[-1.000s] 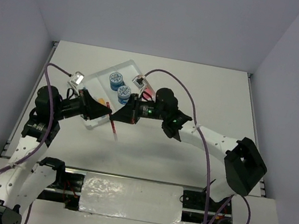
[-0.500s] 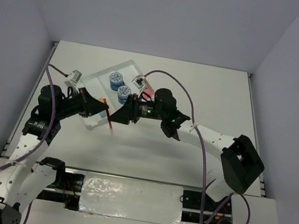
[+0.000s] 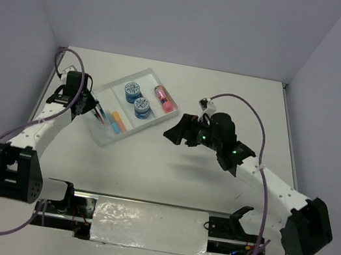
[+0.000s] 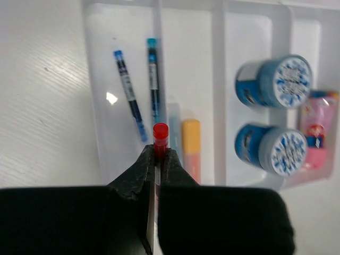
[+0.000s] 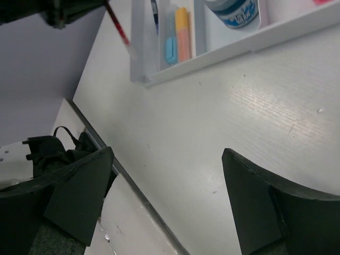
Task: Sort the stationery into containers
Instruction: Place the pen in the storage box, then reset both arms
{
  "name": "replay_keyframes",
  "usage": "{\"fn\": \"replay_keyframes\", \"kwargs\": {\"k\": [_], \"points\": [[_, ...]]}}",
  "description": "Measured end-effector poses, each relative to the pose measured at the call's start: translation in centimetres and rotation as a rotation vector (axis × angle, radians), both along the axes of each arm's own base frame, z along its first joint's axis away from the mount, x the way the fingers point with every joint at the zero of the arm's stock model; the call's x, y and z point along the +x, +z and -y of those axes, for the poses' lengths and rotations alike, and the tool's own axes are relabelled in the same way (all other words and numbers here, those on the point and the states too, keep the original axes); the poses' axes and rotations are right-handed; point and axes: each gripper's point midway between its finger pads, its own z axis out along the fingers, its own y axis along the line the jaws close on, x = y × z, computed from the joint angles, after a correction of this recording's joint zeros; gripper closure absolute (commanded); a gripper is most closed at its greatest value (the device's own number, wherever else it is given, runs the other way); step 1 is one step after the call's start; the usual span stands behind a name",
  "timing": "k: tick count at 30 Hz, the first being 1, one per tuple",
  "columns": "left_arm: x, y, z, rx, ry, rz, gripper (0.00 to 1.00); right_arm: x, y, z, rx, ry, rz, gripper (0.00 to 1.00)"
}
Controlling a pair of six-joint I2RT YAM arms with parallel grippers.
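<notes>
we are looking at the left pincer point(image 4: 158, 158) clenching on a thin red pen point(image 4: 160, 133); its two dark fingers are pressing together on the shaft, and the pen's whitish end is pointing down towards the white tray point(image 5: 228, 50) on the desk point(image 3: 228, 98). from the left wrist view the pen is lining up with the divider between the first and second compartments, but we cannot tell which one it is hanging over, and in the right wrist view it is showing just beside the tray's outer wall. in the outermost compartment on that side a thin blue pen point(image 4: 129, 98) and a second blue pen point(image 4: 153, 79) are lying lengthwise, near each other. in the next compartment a light-blue marker point(image 5: 170, 50) and an orange-yellow marker point(image 4: 191, 146) are lying side by side. the third compartment is holding a round blue tub point(image 4: 275, 82) and the other tub point(image 4: 271, 150), both standing upright with their patterned tops up. a pink tube point(image 4: 317, 133) is lying in the last compartment. the right pincer point(image 5: 167, 154) is hanging released, its fingers spreading wide apart with nothing between them, over bare desk near the tray's corner and apart from the tray.
</notes>
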Motion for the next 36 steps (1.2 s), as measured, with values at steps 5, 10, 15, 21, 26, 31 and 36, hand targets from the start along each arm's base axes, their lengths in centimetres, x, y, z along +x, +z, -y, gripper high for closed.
{"fn": "replay_keyframes", "kwargs": {"k": [5, 10, 15, 21, 26, 31, 36], "points": [[1.7, -2.3, -2.2, 0.049, 0.118, -0.092, 0.84, -1.7, 3.2, 1.9, 0.018, -0.001, 0.119, 0.08], [2.6, -3.0, -3.1, 0.079, 0.162, -0.116, 0.42, -3.4, 3.0, 3.2, -0.009, 0.007, 0.125, 0.08], [2.6, -4.1, -3.3, 0.076, 0.186, -0.144, 0.10, -4.3, 3.5, 3.9, -0.025, 0.017, 0.137, 0.08], [2.1, -3.4, -2.8, 0.065, 0.151, -0.142, 0.10, -4.8, 5.4, 5.4, -0.057, -0.010, 0.179, 0.06], [-0.1, 3.2, -0.6, 0.067, -0.022, -0.003, 0.01, -5.3, 9.6, 8.8, -0.111, -0.119, 0.283, 0.00], [-4.6, 13.7, 1.1, 0.165, -0.186, 0.272, 0.01, -6.8, 16.5, 14.2, -0.122, -0.304, 0.434, 0.00], [-10.4, 17.8, -0.9, 0.295, -0.168, 0.384, 0.01, -9.3, 20.8, 19.5, -0.123, -0.461, 0.519, 0.00]]}}
